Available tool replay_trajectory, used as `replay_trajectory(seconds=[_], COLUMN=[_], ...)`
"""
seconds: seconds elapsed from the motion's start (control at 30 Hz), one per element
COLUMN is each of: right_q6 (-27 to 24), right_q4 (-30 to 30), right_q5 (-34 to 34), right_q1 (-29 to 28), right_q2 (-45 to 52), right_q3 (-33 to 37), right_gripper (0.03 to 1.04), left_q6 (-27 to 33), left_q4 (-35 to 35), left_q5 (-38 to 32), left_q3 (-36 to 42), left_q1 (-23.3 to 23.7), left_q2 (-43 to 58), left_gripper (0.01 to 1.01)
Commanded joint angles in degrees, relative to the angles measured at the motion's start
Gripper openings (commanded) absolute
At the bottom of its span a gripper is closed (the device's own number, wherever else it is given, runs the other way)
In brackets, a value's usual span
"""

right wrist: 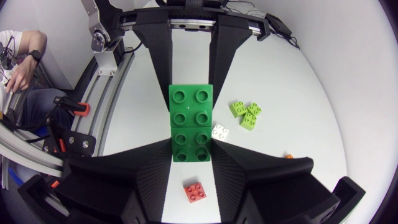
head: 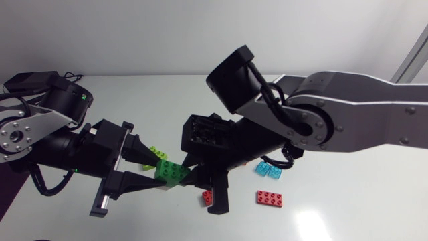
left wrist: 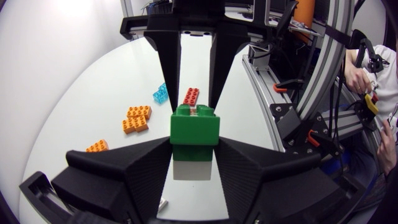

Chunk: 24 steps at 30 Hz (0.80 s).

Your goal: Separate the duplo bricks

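Two joined green duplo bricks point(right wrist: 191, 123) are held above mid-table, between the two arms. The left gripper point(left wrist: 194, 142) is clenched on one brick and the right gripper point(right wrist: 191, 152) on the other. A red brick point(head: 269, 197) lies on the table to their right.

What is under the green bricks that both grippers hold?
White table and a white brick show below the green bricks; a red brick lies on the table nearer the right gripper, between its fingers. The spot directly beneath the bricks is covered by them.
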Motion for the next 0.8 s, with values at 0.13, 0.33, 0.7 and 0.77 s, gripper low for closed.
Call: replay_trajectory(seconds=[0.13, 0.33, 0.7, 0.77], right_q6=[1.2, 1.0, -0.4, -1.0], right_q4=[0.0, -1.4, -6.3, -6.9], right_q5=[0.1, -0.5, -5.8, -6.1], right_q1=[-0.2, -0.4, -4.4, -5.1], right_q2=[-0.8, -0.6, 0.3, 0.6], right_q3=[-1.2, -0.2, 3.4, 3.6], right_gripper=[0.18, 0.18, 0.18, 0.18], left_q6=[1.3, 1.4, 1.6, 1.6], left_q4=[0.4, 0.4, 0.4, 0.4], left_q5=[0.7, 0.7, 0.6, 0.6], left_q3=[1.1, 0.9, 0.2, 0.2], left_q1=[-0.9, -1.4, -1.4, -1.5], left_q2=[1.0, 0.5, -0.6, -0.6], left_gripper=[0.328, 0.318, 0.316, 0.316])
